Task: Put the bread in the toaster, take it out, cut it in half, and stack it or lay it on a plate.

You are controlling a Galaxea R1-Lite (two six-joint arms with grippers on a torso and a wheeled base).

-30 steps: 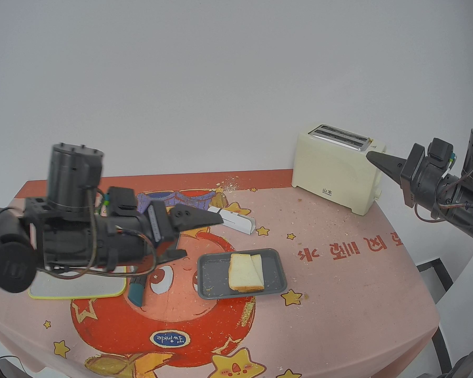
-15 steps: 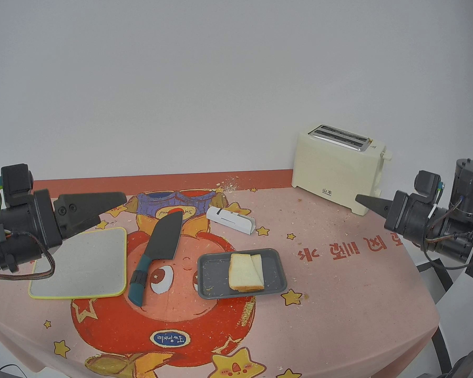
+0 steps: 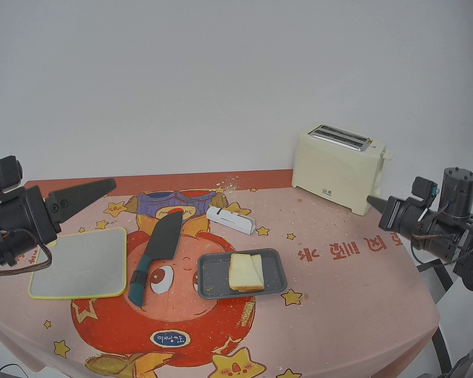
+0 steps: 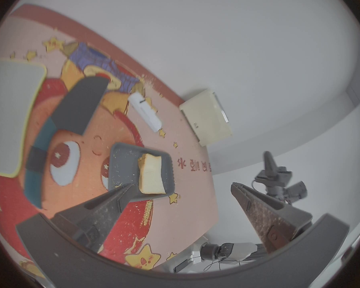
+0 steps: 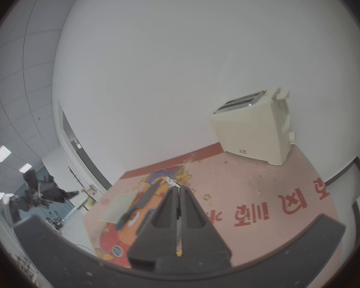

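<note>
While both arms hang off the table's [image 3: 352, 290] two ends, the bread [image 3: 245, 272] lies flat in the grey tray [image 3: 213, 276], well apart from either set of fingers. It sits beyond and below the tips of the left gripper [image 4: 181, 186], and far out past the tips of the right gripper [image 5: 179, 189].

The bread is two pale cream halves with thin tan crusts. One rests on the other, askew, so a strip of the lower piece shows on the side nearer the right fingers. Their long axis runs from the table's near edge toward the wall, crosswise to the tray's longer sides.

The left fingers [image 4: 100, 213] are spread wide with nothing between them, aimed across the table toward the wall. Under them lies the cutting board [image 3: 79, 263]. The knife [image 3: 155, 248] lies between them and the tray, blade toward the wall, teal handle toward the near edge.

The right fingers [image 5: 164, 217] are pressed together, holding nothing. Their tip is near the lower corner of the cream toaster [image 3: 333, 171], without touching it. A white bar-shaped object [image 3: 230, 219] lies beyond the tray, toward the wall.
</note>
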